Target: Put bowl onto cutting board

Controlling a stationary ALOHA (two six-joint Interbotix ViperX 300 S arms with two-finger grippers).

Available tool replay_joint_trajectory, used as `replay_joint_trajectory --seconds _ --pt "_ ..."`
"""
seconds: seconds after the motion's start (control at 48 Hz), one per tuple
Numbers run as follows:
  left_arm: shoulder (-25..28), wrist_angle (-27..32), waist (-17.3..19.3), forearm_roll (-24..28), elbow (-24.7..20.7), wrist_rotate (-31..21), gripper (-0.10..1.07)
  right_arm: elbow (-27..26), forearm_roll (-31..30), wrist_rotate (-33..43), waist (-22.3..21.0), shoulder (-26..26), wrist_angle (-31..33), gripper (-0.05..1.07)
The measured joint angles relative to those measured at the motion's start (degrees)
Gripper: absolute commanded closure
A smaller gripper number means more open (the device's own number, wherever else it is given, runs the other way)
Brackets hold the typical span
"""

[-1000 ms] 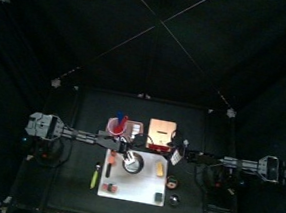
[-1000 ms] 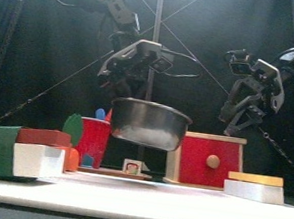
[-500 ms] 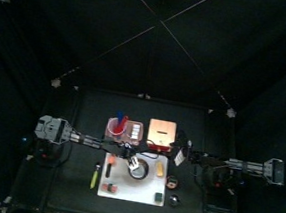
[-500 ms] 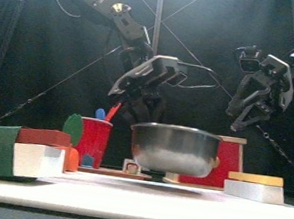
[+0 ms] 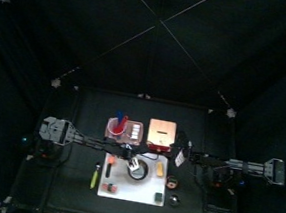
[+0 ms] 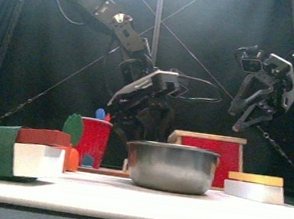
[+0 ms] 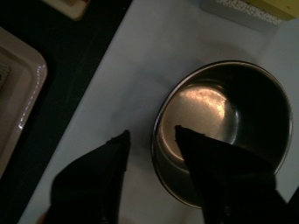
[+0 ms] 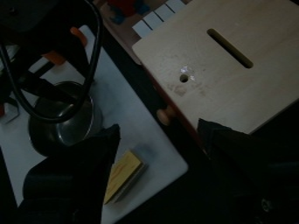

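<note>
- Black curtains enclose a small black table (image 5: 81,175), on which the cutting board (image 5: 118,186) is laid as the largest pale surface.
- The bowl (image 6: 172,167) is seen resting flat on the cutting board, upright, its rim level in the front view.
- The left gripper (image 7: 152,153) is held just above the bowl with its jaws spread wide, one outside the rim and one over the inside; nothing is gripped.
- From the way things lie, the placing is judged done, with only a clear withdrawal left.
- The bowl could be dragged or tipped if the inner jaw is caught on the rim during lifting, since the rim lies between the jaws.
- The right gripper (image 8: 158,157) is held beside the bowl, above the cutting board's edge; its jaws stand apart and empty.
- A wooden box (image 8: 228,66) with a slot and a red cup (image 6: 95,140) stand behind the bowl, close enough to be knocked by a careless retreat.
</note>
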Motion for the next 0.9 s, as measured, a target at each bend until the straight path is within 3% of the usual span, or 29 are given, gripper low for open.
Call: replay_joint_trajectory --seconds 0.146,0.333,0.521,0.688,0.896 --pt "-0.9 1.0 0.1 1.0 -0.1 0.0 0.01 0.0 0.0 0.0 0.1 0.0 0.1 0.03" --pt "-6.0 5.3 0.0 4.0 0.1 0.1 0.01 0.0 0.1 0.0 0.4 -0.1 0.2 0.03" --pt "-12.9 5.9 -0.7 14.2 1.8 0.0 0.01 0.0 0.7 0.0 0.8 -0.1 0.1 0.03" --pt "-19.0 4.0 -1.4 23.0 6.6 -0.2 0.01 0.0 1.1 0.0 1.5 -0.1 0.2 0.03" --pt "-28.7 -3.3 -1.6 25.1 15.7 -0.2 0.01 0.0 1.1 -0.1 1.6 -0.1 0.2 0.03"
